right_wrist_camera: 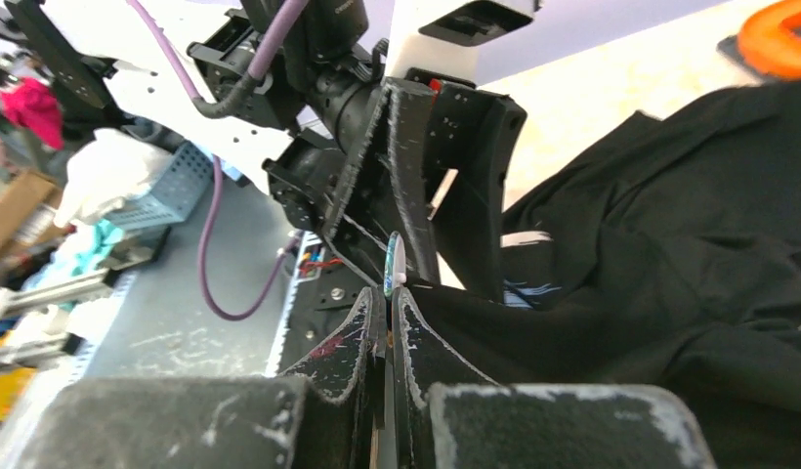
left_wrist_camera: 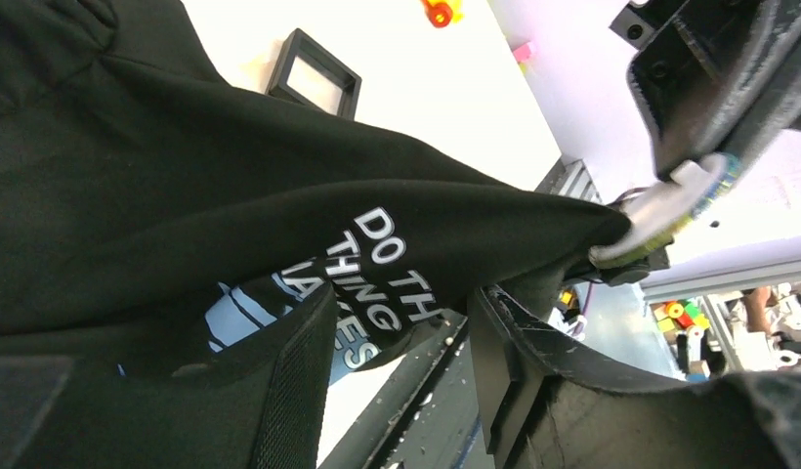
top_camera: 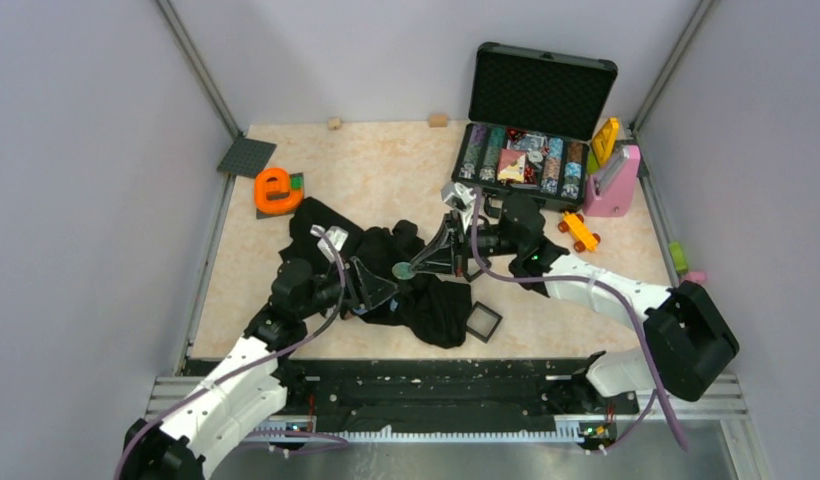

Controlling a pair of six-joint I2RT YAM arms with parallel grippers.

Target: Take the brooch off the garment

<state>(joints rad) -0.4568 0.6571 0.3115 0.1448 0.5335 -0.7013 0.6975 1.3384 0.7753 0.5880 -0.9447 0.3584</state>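
The black garment [top_camera: 426,300] lies crumpled mid-table; its blue and white print shows in the left wrist view [left_wrist_camera: 377,264]. The teal brooch [top_camera: 401,270] is still on the cloth, which is drawn into a taut cone behind it [left_wrist_camera: 533,210]. My right gripper [top_camera: 414,266] is shut on the brooch, which shows edge-on between its tips [right_wrist_camera: 395,259] and as a pale disc in the left wrist view [left_wrist_camera: 660,210]. My left gripper [top_camera: 378,290] stands with its jaws apart, straddling the cloth just behind the brooch [left_wrist_camera: 401,298]; a fold of cloth hangs between its fingers [left_wrist_camera: 289,391].
A small square black frame [top_camera: 483,321] lies by the garment's near edge. An open chip case [top_camera: 531,150], a pink box [top_camera: 611,185] and an orange toy car [top_camera: 581,232] stand at the back right. An orange ring [top_camera: 276,190] and a grey plate [top_camera: 246,157] lie at the back left.
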